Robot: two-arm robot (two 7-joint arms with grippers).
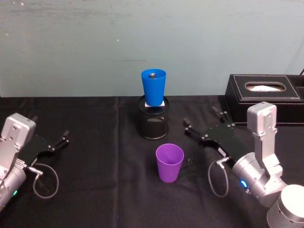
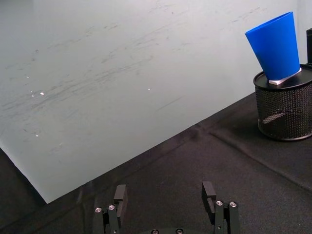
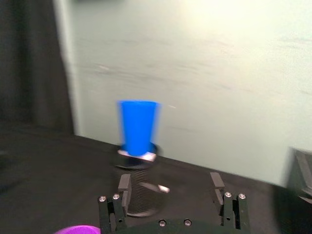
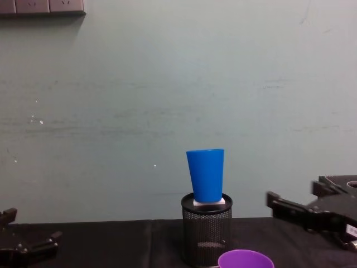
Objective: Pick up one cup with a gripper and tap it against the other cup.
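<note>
Purple cup (image 1: 169,162) — plain, tapered, upright, right tool (image 1: 203,126) spread beside it

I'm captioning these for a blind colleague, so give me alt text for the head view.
A purple cup stands upright on a black table, in front of a blue cup perched on a black mesh pen holder. The right gripper, open, points toward them; the left gripper rests at the left edge.

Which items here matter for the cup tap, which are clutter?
Job:
purple cup, upright on the table
blue cup, standing on top of the mesh holder
right end effector, open, right of the purple cup

Clutter:
mesh holder
tissue box
left end effector, open, far left
</note>
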